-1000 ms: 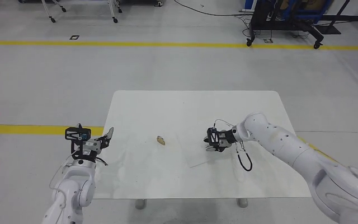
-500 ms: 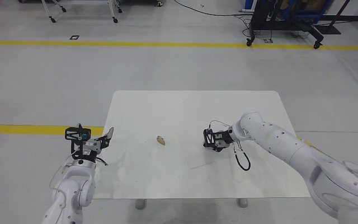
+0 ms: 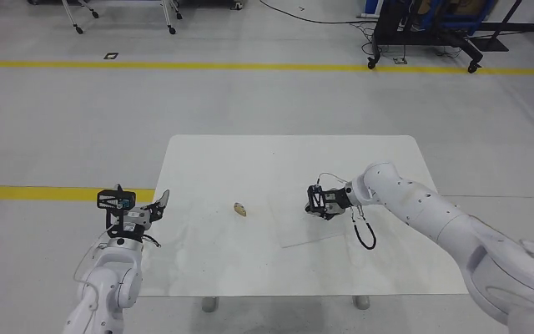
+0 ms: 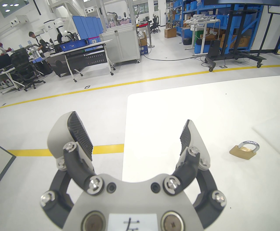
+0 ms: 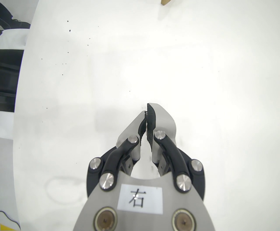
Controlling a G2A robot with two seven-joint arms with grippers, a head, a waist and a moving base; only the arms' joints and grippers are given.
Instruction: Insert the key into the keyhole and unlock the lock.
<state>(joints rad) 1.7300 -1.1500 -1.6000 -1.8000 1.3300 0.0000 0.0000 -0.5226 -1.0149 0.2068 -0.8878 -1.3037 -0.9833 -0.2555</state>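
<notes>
Lying near the middle of the white table (image 3: 275, 159) is a small brass padlock with silver shackle (image 3: 239, 209). The white-labelled right gripper (image 5: 147, 109) is pinched closed over the table; the left gripper (image 4: 131, 126) is spread wide beside the left edge.

The lock (image 5: 165, 1) was cut off at the right wrist view's edge, 1 brass corner showing. Whether the right claw (image 5: 146, 110), pads pressed together, pinched anything was too small to tell.
</notes>
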